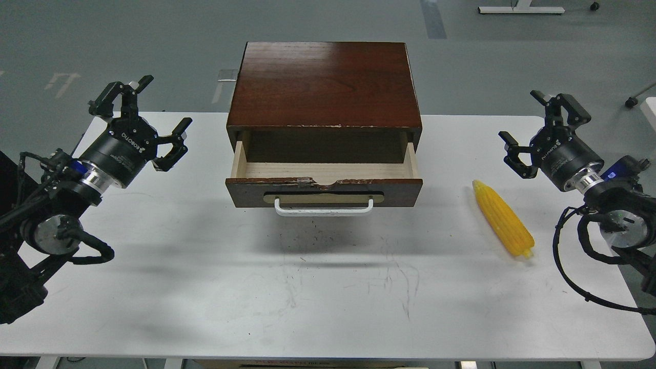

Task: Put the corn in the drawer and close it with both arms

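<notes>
The corn (503, 218) lies on the white table (205, 287) at the right, its pointed tip away from me. The drawer (324, 191) stands pulled open at the middle, with a white bar handle (324, 207) and nothing on its pale wood floor. It sits in a dark reddish-brown cabinet (325, 84). My left gripper (148, 110) is open and empty, above the table left of the drawer. My right gripper (525, 123) is open and empty, above the table behind and to the right of the corn.
The cabinet stands at the table's far middle edge. The table surface in front of the drawer bears scuff marks (353, 277). A white stand base (521, 9) is on the grey floor far behind.
</notes>
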Tool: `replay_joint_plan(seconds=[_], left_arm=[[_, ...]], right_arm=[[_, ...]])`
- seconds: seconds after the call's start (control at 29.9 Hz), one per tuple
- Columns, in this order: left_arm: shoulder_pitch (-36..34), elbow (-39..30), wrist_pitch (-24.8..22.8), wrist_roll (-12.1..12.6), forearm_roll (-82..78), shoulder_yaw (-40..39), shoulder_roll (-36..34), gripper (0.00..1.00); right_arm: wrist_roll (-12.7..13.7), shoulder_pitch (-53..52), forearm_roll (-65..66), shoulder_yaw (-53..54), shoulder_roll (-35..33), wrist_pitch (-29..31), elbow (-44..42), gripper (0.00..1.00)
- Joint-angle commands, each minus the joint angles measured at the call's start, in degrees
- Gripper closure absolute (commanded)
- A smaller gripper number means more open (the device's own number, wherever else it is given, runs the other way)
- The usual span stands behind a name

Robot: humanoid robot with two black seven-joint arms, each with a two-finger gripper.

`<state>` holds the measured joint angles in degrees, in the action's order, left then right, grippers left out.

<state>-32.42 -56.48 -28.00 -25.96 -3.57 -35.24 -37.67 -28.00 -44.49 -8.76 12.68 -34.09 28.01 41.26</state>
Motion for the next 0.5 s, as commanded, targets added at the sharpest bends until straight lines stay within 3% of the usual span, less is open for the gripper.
replay_joint_plan(seconds=[0.0, 0.23, 0.47], left_arm=[[-0.3, 0.9, 0.0, -0.4, 0.0, -0.1, -0.9, 0.02], [-3.5, 7.6, 0.0, -0.2, 0.0, -0.7, -3.3, 0.02], [-4.2, 3.4, 0.0, -0.4, -0.1, -1.0, -8.0, 0.02]], right_arm=[[0.0, -0.1, 0.1, -0.4, -0.1, 0.0, 0.0, 0.01], [0.0, -0.2, 0.3, -0.6, -0.9, 0.0, 0.4, 0.01], [0.0, -0.2, 0.4, -0.5, -1.8, 0.0, 1.1, 0.01]])
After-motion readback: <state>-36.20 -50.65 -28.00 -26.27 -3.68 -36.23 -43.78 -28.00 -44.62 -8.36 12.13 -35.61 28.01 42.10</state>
